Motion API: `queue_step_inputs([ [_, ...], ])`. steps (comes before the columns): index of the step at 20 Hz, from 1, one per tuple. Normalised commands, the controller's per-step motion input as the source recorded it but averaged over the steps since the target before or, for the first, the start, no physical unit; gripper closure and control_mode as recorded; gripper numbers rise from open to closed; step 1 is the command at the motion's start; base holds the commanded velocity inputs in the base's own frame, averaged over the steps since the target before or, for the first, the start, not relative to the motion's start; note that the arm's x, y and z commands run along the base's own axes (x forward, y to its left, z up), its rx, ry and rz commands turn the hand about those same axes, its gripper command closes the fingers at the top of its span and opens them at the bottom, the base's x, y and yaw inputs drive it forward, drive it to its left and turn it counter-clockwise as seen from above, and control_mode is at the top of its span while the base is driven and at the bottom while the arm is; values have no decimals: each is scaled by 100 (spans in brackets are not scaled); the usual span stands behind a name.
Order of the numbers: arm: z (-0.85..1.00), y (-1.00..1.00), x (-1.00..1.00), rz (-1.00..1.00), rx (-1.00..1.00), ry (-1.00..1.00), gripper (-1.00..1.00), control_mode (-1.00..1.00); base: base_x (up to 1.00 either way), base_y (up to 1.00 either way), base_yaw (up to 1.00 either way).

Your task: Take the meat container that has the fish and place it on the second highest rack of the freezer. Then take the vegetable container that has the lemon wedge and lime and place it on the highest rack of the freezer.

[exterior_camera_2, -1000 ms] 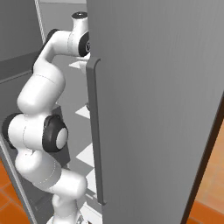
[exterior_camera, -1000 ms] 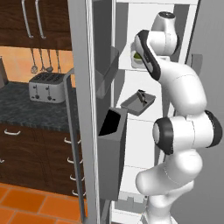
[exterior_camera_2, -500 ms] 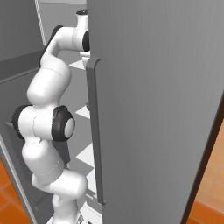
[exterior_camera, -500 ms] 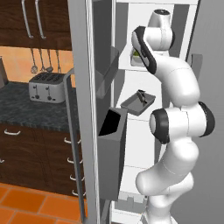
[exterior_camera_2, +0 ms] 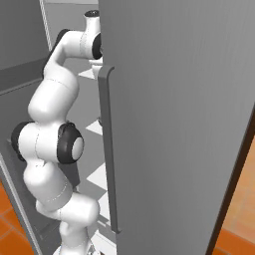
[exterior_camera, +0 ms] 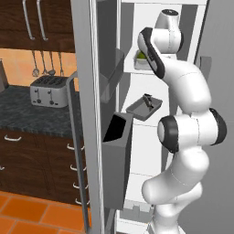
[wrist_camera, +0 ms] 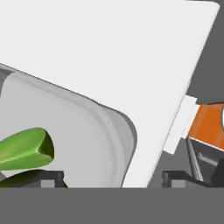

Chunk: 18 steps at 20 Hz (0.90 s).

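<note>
The vegetable container [exterior_camera: 140, 61] stands on the freezer's highest rack [exterior_camera: 147, 71], with green fruit inside. In the hand view its pale rounded wall [wrist_camera: 98, 131] fills the left side, and a green lime piece [wrist_camera: 25, 148] lies in it. My gripper [wrist_camera: 112, 178] is open; its dark fingertips [wrist_camera: 52, 177] stand wide apart on either side of the container's rim, gripping nothing. One rack lower, the dark meat container [exterior_camera: 144, 107] sits with the fish in it.
The freezer door [exterior_camera: 87, 114] stands open on the left with a dark bin [exterior_camera: 116, 137] on its inside. The closed grey door [exterior_camera_2: 174, 124] flanks the arm on the right. A toaster [exterior_camera: 47, 90] sits on the dark counter beyond.
The arm's upper links have swung slightly left toward the top rack. The vegetable container has shifted slightly left; the meat container rests where it was.
</note>
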Motion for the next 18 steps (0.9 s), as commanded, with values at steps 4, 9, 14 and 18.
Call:
queue_step_inputs([
  [4, -12, 23, -36, 0, 0, -19, -100, -100, 0, 0, 0],
  [9, 46, 12, -19, 0, 0, -24, -100, -100, 0, 0, 0],
  [14, 14, 0, -94, 0, 0, -8, -100, -100, 0, 0, 0],
  [18, 0, 0, -100, 0, 0, -1, -100, -100, 0, 0, 0],
])
